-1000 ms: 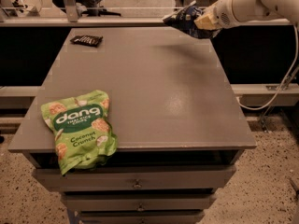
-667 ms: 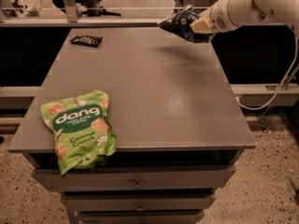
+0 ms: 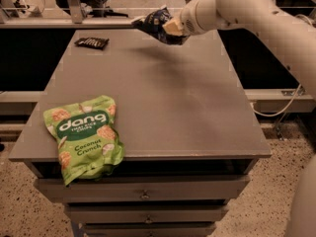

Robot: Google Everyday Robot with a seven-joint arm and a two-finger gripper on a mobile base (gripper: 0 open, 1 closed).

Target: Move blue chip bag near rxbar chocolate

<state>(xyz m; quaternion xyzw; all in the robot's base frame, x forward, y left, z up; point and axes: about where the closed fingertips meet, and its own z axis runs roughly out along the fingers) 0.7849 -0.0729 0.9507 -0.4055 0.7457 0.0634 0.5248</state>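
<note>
I am holding the blue chip bag (image 3: pixel 152 21) aloft over the far edge of the table (image 3: pixel 173 107), with the gripper (image 3: pixel 170 27) clamped on its crinkly side. It is looking light, soft and slippery. The rxbar chocolate (image 3: pixel 92 43) is lying by the far-left corner.

Quick look at me: one arm (image 3: pixel 269 14), all smooth off-white shell, made of fat rounded tubes with soft curves everywhere. The wrist (image 3: pixel 203 11) swells into a bulbous, ball-ish housing with a faint seam ring around it. My gripper (image 3: pixel 168 27) sits at the arm's tip, top centre of the view, with pale cream-yellow fingers (image 3: pixel 173 25). Another pale, rounded chunk of my body (image 3: pixel 302 201) shows along the bottom right edge.
</note>
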